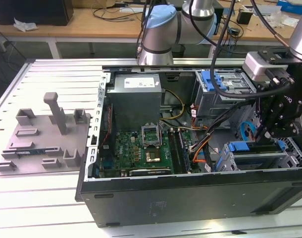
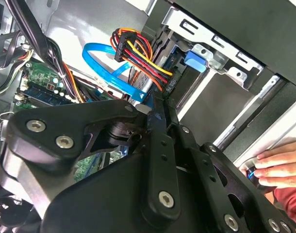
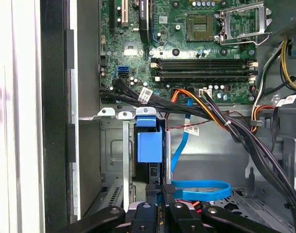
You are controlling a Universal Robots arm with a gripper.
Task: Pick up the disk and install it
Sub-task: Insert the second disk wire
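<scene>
The open computer case lies on its side on the slatted metal worktop. In the exterior view the black tool hangs over the lower drive cage at the exterior view's right end of the case.

In the first wrist view the tool has its two black fingers drawn narrowly together on the edge of the disk, which shows edge-on as a blue-fronted slab standing in a slot of the metal cage. The disk seems to sit between the cage rails; how deep it sits cannot be told. A blue flat data cable curls just beside the fingers, and a bundle of black, orange and yellow wires runs across above it toward the green motherboard.

In the second wrist view the tool body is in front, with the blue cable and a power connector with coloured wires behind it. A person's hand rests at the outer edge of the case.

On the worktop, right beside the case toward the exterior view's left, stands a grey plastic fixture.
</scene>
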